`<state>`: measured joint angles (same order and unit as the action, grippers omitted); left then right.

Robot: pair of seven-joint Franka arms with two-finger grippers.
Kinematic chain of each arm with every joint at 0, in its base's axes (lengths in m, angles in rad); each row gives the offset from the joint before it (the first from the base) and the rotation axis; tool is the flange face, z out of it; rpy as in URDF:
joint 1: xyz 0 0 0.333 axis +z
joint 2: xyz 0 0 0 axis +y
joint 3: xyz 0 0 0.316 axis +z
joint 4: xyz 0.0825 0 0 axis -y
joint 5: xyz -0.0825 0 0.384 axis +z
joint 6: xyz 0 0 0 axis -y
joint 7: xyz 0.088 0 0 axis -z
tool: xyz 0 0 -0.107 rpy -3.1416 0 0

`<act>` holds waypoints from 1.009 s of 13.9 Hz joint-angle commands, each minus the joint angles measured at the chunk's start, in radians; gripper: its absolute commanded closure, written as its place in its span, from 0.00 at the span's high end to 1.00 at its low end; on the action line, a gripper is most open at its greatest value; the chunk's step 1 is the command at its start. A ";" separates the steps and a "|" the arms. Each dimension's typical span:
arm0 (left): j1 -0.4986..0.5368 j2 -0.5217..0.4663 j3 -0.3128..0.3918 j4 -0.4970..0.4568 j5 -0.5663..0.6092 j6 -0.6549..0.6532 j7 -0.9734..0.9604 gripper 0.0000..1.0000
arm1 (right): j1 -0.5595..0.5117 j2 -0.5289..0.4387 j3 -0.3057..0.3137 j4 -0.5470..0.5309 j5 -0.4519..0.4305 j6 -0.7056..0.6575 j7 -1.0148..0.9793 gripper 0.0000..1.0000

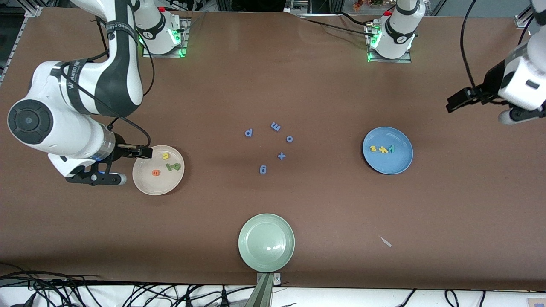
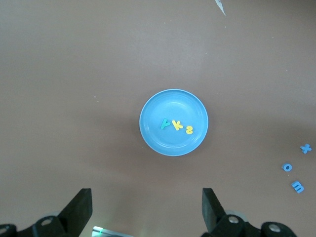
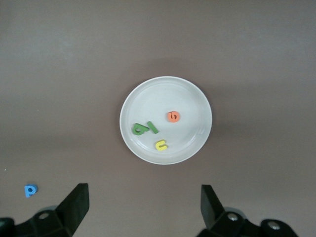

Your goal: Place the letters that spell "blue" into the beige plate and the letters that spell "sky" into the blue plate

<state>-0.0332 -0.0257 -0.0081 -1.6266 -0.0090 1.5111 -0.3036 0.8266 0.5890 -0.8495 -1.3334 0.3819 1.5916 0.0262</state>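
my left hand [image 2: 145, 210] hangs with fingers apart over the blue plate [image 1: 399, 164], which holds the yellow s [image 1: 373, 149], yellow k [image 1: 383, 149] and what looks like a teal y [image 1: 391, 148]. my right hand [image 3: 143, 207], fingers also apart, hangs over the beige plate [image 1: 147, 183], holding the green b [image 1: 175, 166], green l [image 1: 169, 167], yellow u [image 1: 165, 156] and orange e [image 1: 155, 172].

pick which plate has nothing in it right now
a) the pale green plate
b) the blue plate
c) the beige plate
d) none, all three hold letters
a: the pale green plate, nearest the front camera, lies bare, while the beige plate holds the yellow u, orange e and green letters, and the blue plate holds the s, k and y.
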 commanded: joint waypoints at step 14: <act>0.009 0.058 0.040 0.079 0.009 -0.015 0.187 1.00 | -0.630 -0.523 0.756 -0.241 -0.377 -0.025 -0.005 1.00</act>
<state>-0.0191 0.0117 0.0356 -1.5894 -0.0092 1.5130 -0.1372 0.2111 0.0792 -0.1080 -1.5548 0.0376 1.5489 0.0488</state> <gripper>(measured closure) 0.000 0.000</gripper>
